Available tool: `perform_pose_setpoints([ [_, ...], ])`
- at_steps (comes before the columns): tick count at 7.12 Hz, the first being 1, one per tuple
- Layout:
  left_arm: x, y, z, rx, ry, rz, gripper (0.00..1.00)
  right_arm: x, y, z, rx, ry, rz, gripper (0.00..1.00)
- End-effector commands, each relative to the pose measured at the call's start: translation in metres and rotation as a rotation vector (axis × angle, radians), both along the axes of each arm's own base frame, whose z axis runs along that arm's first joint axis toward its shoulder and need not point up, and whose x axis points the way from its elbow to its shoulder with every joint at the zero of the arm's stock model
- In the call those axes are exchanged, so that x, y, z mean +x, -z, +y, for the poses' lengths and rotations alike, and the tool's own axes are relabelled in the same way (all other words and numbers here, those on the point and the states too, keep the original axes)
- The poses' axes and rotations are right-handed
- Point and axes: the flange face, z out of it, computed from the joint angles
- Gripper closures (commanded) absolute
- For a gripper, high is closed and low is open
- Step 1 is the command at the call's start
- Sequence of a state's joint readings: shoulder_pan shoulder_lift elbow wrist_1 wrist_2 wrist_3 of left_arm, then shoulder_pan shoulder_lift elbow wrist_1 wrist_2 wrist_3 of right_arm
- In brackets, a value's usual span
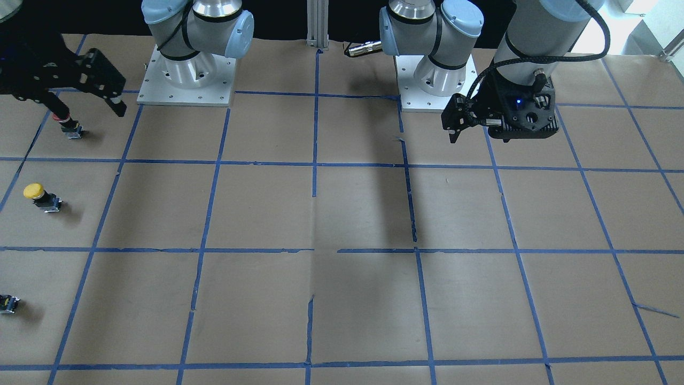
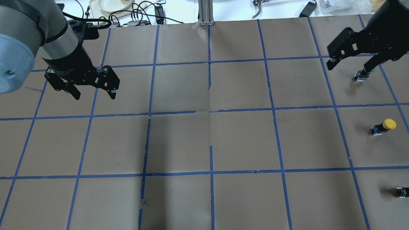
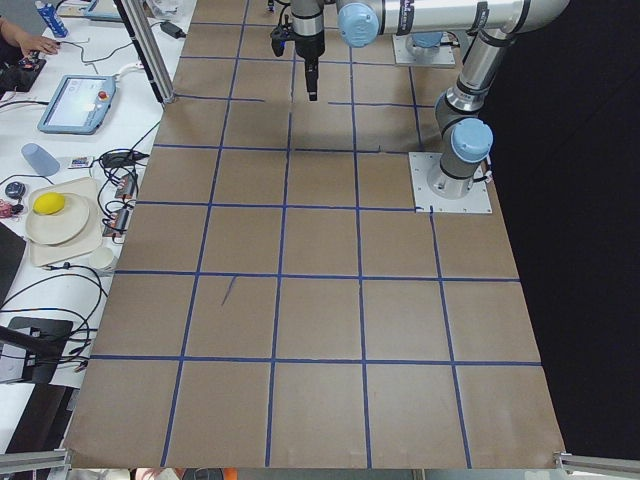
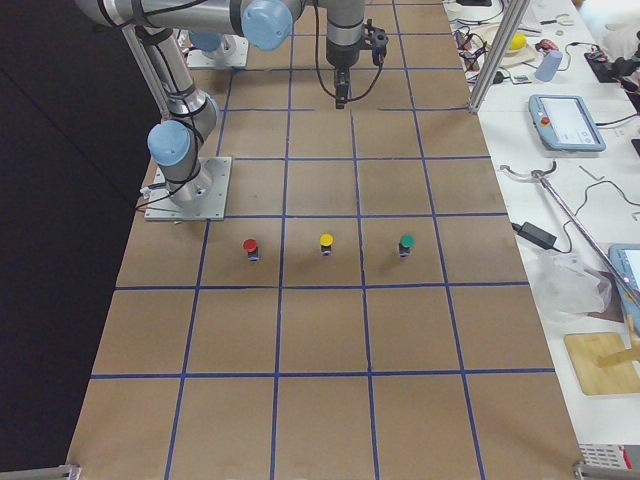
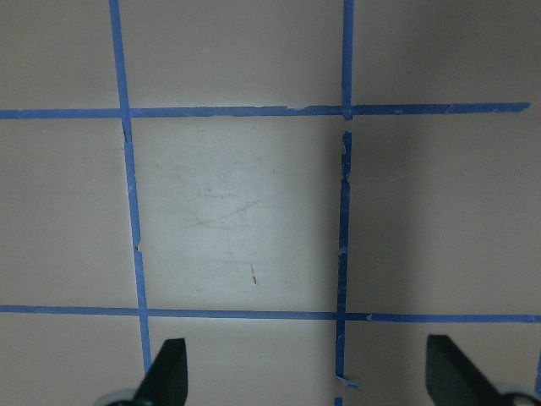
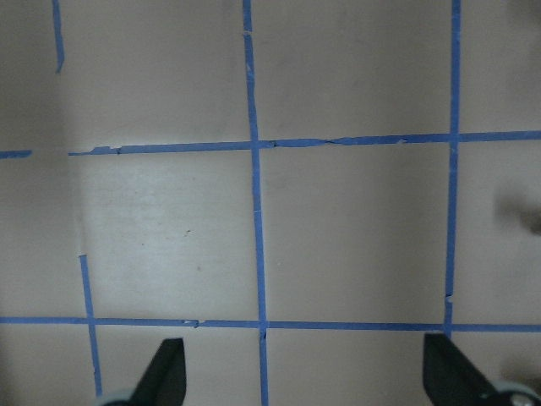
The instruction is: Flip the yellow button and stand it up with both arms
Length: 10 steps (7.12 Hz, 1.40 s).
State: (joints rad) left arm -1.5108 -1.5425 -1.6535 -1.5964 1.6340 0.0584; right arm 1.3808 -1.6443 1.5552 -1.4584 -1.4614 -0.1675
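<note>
Overhead exterior: yellow button (image 2: pixel 383 126) clear of right claw (image 2: pixel 349 67).

Even overhead light, soft shadows, sharp focus.

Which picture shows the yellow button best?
The overhead view: the yellow button is big there, cap and body clear. The front-facing view shows it nearly as well. The right side view shows it tiny, between a red button and a green button. Other views miss it.
</note>
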Motion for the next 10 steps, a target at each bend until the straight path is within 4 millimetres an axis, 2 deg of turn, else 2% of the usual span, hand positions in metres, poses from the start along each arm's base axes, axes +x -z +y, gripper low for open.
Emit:
perform_pose_setpoints([
  [1, 0.000, -0.001, -0.001, 0.003, 0.006, 0.001, 0.00, 0.078, 0.012, -0.001, -0.015, -0.025, 0.079, 0.00],
  [2, 0.000, -0.001, -0.001, 0.003, 0.006, 0.004, 0.00, 0.097, 0.018, -0.003, -0.017, -0.035, 0.116, 0.00],
  [3, -0.001, -0.001, -0.001, 0.003, 0.004, 0.005, 0.00, 0.100, 0.020, -0.005, -0.013, -0.029, 0.118, 0.00],
  [10, -0.002, -0.004, 0.001, -0.008, 0.002, 0.008, 0.00, 0.100, 0.021, -0.007, -0.048, -0.036, 0.124, 0.00],
])
